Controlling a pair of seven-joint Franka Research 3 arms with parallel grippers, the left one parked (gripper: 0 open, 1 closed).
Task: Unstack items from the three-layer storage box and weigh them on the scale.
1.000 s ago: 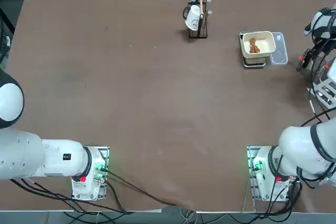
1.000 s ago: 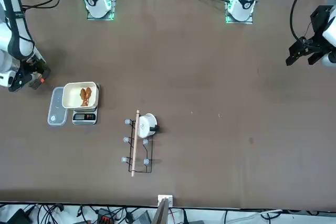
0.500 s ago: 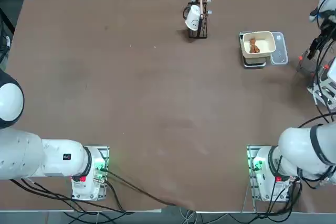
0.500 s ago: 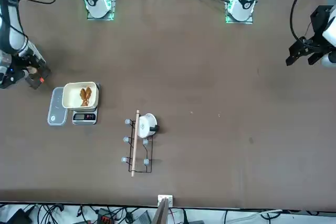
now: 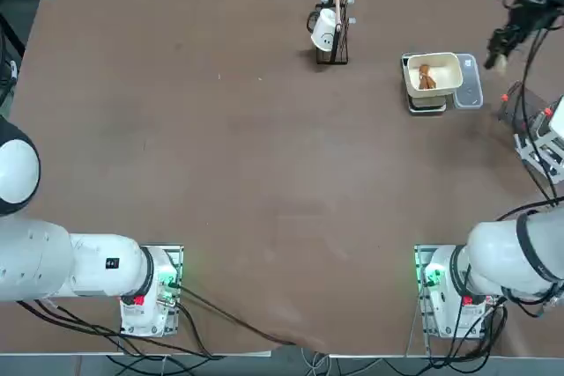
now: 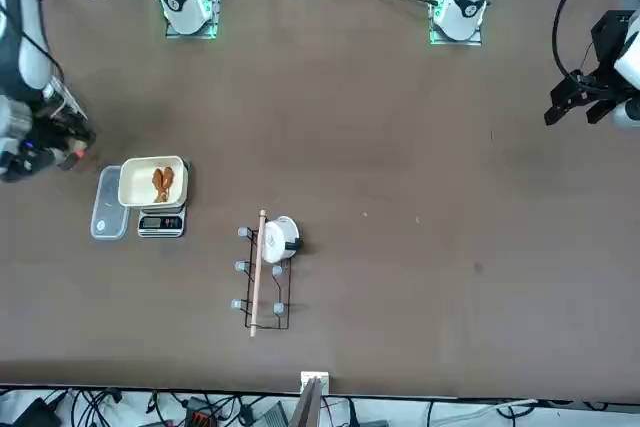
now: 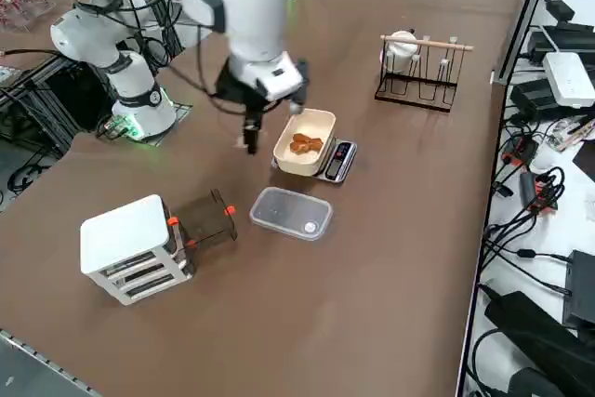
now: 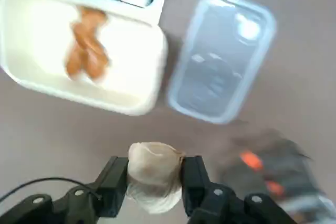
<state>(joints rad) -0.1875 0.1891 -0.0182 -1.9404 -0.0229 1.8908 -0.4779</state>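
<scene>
- Mid-transfer, it seems: the right end effector (image 8: 156,170) has its fingers clamped on a pale tan lump (image 8: 154,187), beside the bowl and off the desk (image 7: 372,230).
- Next move, as I judge it: carry the lump over the cream bowl (image 7: 305,142), lower it, then release; opening early could drop it outside the rim.
- The bowl sits on the scale (image 7: 340,162), towards the desk's far right corner, holding reddish-brown pieces (image 8: 88,45).
- A clear plastic lid (image 7: 291,213) lies beside it.
- Near the desk's right edge, the storage box (image 7: 135,246) has a dark drawer (image 7: 206,218) pulled out; its contents I cannot tell.
</scene>
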